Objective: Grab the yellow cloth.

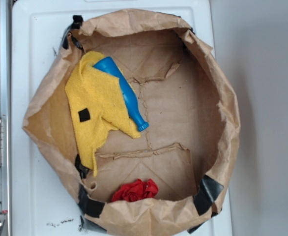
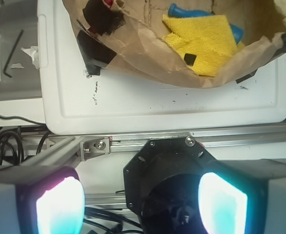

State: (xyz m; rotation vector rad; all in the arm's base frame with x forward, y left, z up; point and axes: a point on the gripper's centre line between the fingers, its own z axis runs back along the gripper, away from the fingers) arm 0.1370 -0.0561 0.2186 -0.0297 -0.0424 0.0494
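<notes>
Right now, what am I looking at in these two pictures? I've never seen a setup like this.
This is a small robot arm's workspace, shown by two cameras. One looks straight down from above; the other rides on the arm's wrist, just behind its grasping fingers, the two glowing pads at the bottom of that picture. They stand apart and hold nothing.

On a white tray sits a brown paper bag rolled down into a nest, patched with black tape. Inside lie the yellow cloth, which the arm is meant to grab, a blue bottle partly on it, and a small red cloth wad. The arm is outside the bag, not touching anything.
</notes>
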